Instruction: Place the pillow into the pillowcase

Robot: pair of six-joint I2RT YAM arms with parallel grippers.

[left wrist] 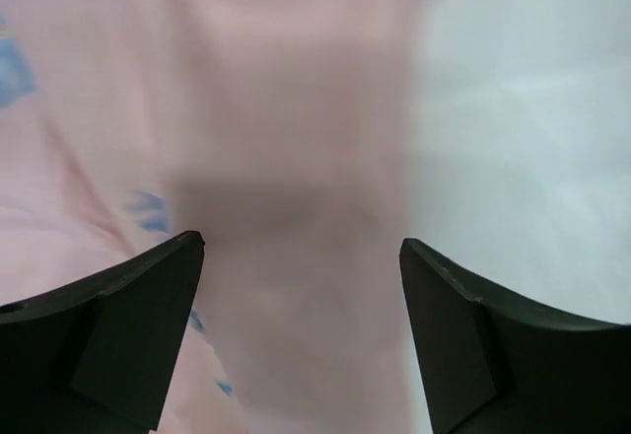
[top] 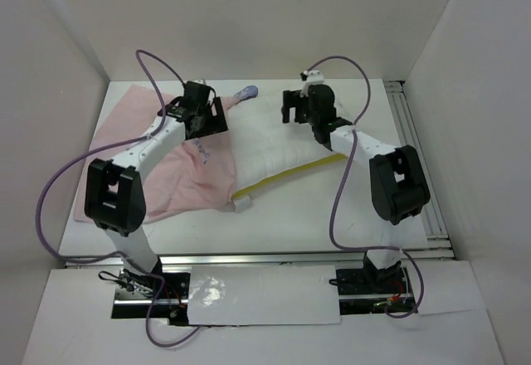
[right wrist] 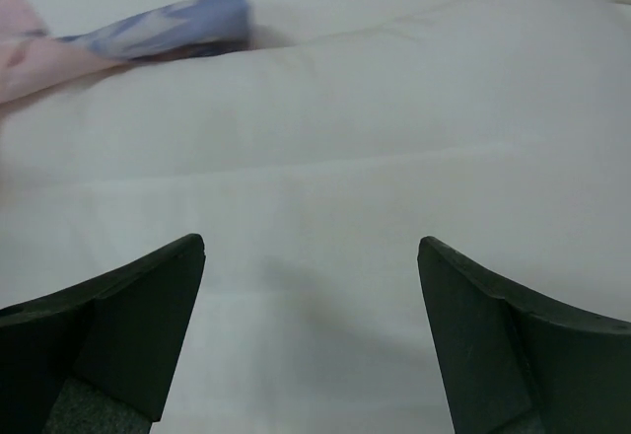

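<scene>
The pillowcase (top: pixel 158 174) lies flat on the left of the table, pale pink side up, with a blue printed corner (top: pixel 247 92) poking out at the back. The white pillow (top: pixel 278 149) with a yellow seam (top: pixel 290 172) lies to its right, its left part against the pillowcase's right edge. My left gripper (top: pixel 207 123) is open just above the pink fabric (left wrist: pixel 296 158) at that edge, with the pillow (left wrist: pixel 523 138) to its right. My right gripper (top: pixel 292 106) is open over the pillow's far part (right wrist: pixel 325 217); the blue corner (right wrist: pixel 177 22) shows at its upper left.
White walls close in the table on the left, back and right. A metal rail (top: pixel 415 141) runs along the table's right side. A white tag (top: pixel 241 204) sticks out at the pillow's near corner. Purple cables loop from both arms.
</scene>
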